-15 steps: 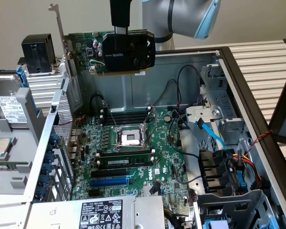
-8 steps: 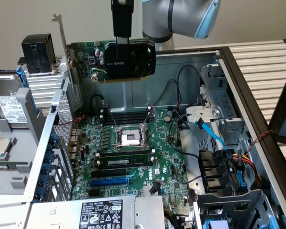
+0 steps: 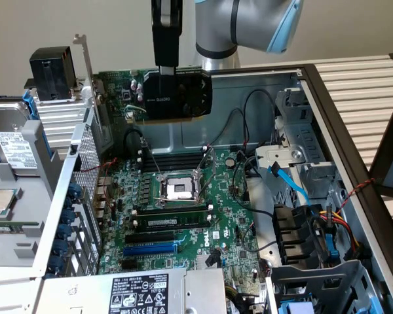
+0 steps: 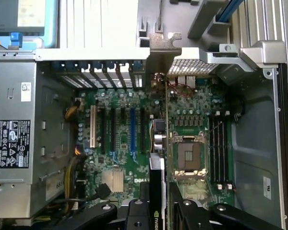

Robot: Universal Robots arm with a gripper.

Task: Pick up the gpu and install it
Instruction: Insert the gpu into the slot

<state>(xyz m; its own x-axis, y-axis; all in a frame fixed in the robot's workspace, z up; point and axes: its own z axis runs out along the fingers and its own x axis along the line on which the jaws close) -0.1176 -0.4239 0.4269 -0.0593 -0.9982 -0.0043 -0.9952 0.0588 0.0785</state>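
The gpu (image 3: 173,95) hangs in the air over the back of the open computer case, well above the motherboard (image 3: 183,252). It has a black shroud with light lettering, a green board and a silver end bracket (image 3: 85,62) toward the exterior view's left. My gripper (image 3: 165,70) comes straight down from above and is shut on the card's top edge. In the wrist view the gpu (image 4: 157,184) shows edge-on between my gripper's (image 4: 158,213) black fingers (image 4: 137,213), hovering over the board near the expansion slots (image 4: 132,129). The slots (image 3: 150,248) lie bare near the front of the board.
A bare CPU socket (image 3: 180,190) sits mid-board with a memory stick (image 3: 173,218) in front of it. The power supply (image 3: 150,291) fills the near edge. A drive cage with blue and coloured cables (image 3: 308,229) stands at the exterior view's right. A grey hard drive (image 3: 16,150) lies outside the case at the exterior view's left.
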